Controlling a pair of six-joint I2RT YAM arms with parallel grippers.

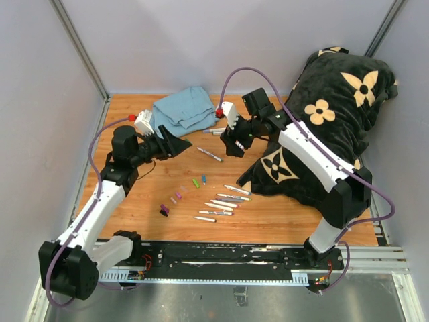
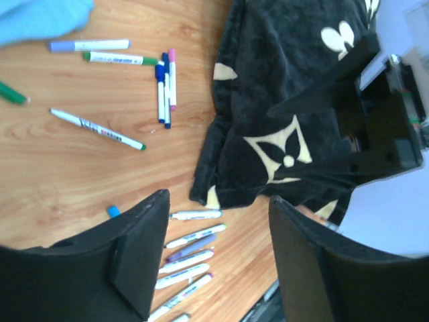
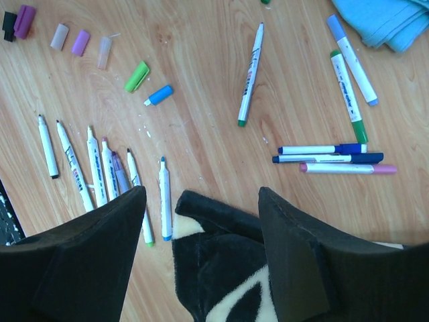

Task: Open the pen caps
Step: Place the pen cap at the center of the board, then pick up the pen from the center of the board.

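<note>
Several loose pen caps lie in a curved row on the wooden table: a purple cap (image 3: 23,20), a lilac cap (image 3: 80,41), a green cap (image 3: 137,76) and a blue cap (image 3: 159,94). In the top view they run from the purple cap (image 1: 164,210) to the blue cap (image 1: 204,179). Several uncapped markers (image 3: 94,168) lie side by side beside them. Capped markers (image 3: 328,157) and one lone uncapped marker (image 3: 249,74) lie further back. My left gripper (image 1: 175,144) is open and empty above the table. My right gripper (image 1: 234,144) is open and empty over the pillow's corner.
A black pillow with cream flowers (image 1: 335,114) fills the right side, its corner (image 3: 221,268) under my right gripper. A blue cloth (image 1: 184,107) lies at the back, with two capped markers (image 3: 348,74) beside it. Grey walls close in the table.
</note>
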